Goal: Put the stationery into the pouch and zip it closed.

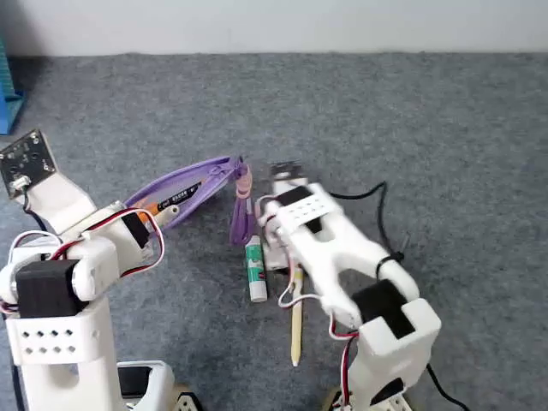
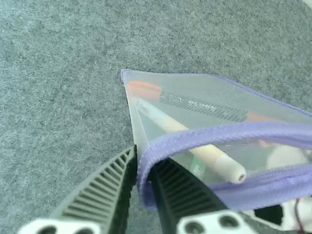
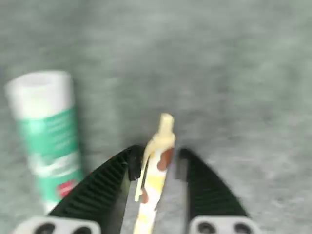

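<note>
The purple see-through pouch point(image 1: 184, 188) lies left of centre, mouth toward the middle, with a pen point(image 2: 195, 144) and an orange-tipped item inside. My left gripper point(image 2: 144, 158) is shut on the pouch's near corner edge point(image 1: 147, 224). A green and white glue stick point(image 1: 255, 270) lies on the carpet below the pouch's mouth. Beside it lies a cream pen point(image 1: 297, 321). My right gripper point(image 3: 158, 156) is low over the pen's far end point(image 3: 158, 146), open, one finger on each side; the glue stick point(image 3: 46, 131) is just beside it.
Grey carpet covers the whole floor. A black cable point(image 1: 377, 205) trails right of the right arm. A blue object point(image 1: 7, 94) sits at the far left edge. Open carpet stretches behind the pouch up to the white wall.
</note>
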Robot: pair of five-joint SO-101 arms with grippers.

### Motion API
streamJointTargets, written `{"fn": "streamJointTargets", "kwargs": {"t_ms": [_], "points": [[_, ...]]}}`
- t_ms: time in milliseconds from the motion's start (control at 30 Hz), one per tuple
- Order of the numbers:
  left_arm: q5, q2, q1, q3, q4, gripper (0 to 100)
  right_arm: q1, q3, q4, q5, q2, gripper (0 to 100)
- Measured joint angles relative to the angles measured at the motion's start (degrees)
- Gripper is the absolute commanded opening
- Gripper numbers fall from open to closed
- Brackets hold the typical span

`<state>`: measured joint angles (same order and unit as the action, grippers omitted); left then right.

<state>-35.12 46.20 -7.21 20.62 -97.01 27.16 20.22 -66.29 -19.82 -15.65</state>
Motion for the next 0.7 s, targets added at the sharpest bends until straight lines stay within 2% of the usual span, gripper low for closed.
{"fn": "streamJointTargets", "kwargs": {"t_ms": [100,333,567,700], "points": [[0.0,0.0,0.0,0.53,0.0,1,-2.73,0.0,-0.7,0.0,-0.09,1.0],[0.0,-1.05,-0.09,3.43,0.62,1,-3.78,0.09,-8.18,3.96,6.24,0.9],[0.0,-0.79,-0.09,3.78,0.53,1,-3.78,0.09,-17.85,4.31,25.41,0.8],[0.0,-0.79,-0.09,3.78,0.53,1,-3.78,0.09,-19.52,4.48,40.44,0.8]]}}
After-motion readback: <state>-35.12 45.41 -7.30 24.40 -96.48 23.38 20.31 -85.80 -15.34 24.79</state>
